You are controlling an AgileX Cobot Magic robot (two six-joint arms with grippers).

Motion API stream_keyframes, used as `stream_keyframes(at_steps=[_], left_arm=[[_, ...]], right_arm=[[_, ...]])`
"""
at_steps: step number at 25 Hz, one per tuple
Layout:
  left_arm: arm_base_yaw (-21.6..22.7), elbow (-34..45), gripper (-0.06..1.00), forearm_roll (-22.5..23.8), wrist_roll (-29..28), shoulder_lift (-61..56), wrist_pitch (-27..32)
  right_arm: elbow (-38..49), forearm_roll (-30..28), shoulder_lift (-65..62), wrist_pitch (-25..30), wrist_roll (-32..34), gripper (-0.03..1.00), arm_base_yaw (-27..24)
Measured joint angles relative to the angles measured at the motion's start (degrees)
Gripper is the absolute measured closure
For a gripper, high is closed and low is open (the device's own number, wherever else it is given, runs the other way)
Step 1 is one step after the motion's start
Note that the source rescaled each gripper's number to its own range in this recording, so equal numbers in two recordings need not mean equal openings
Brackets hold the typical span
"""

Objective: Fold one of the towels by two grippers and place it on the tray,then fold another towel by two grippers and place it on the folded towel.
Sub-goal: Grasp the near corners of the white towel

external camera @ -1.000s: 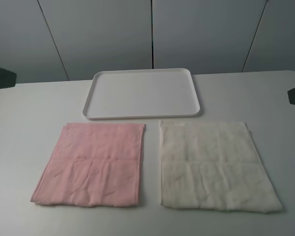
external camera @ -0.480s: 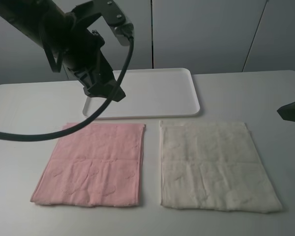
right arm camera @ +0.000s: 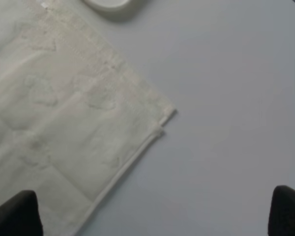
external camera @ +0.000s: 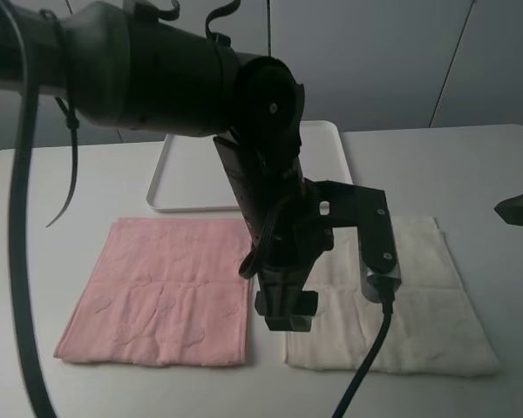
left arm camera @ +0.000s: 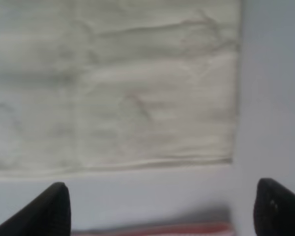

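Now, in the high view the pink towel [external camera: 157, 287] lies flat in the lower left of the frame and the cream towel [external camera: 418, 305] in the lower right. They are side by side on the white table [external camera: 52, 192], with a narrow strip of table between them. The white tray [external camera: 187, 178] sits behind them in the upper middle, just beyond the towels' far edges and apart from both.

A bulky dark left arm [external camera: 157, 70] comes in from the upper left and reaches down across the middle of the frame, hiding the tray's centre and the cream towel's left edge. The left pincer [left arm camera: 160, 209] hangs above the strip between the towels. In its wrist view (rather blurred) the black fingertips [left arm camera: 51, 209] stand wide apart with nothing between them, the cream towel's corner beneath and a sliver of pink close by.

The right pincer [right arm camera: 152, 216] shows only as a dark shape at the right edge of the high view, at mid height. Its wrist view shows its tips [right arm camera: 14, 216] spread wide and holding nothing. They are over bare table beside a corner of the cream towel, with a rounded tray corner near.
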Motion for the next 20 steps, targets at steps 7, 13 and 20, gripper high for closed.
stream_keyframes(at_steps=[7, 13, 20], left_arm=[[-4.47, -0.02, -0.01, 3.32, -2.47, 5.05, 2.2], [-4.59, -0.02, -0.01, 3.57, -4.3, 7.38, 2.55], [-5.55, -0.02, -0.01, 3.8, -4.32, 8.01, 1.6]], right_arm=[[0.0, 0.0, 0.08, 0.1, 0.0, -0.03, 0.0], [0.0, 0.74, 5.6, 0.1, 0.0, -0.03, 1.23], [0.0, -0.69, 12.36, 1.27, -0.11, -0.03, 7.62]])
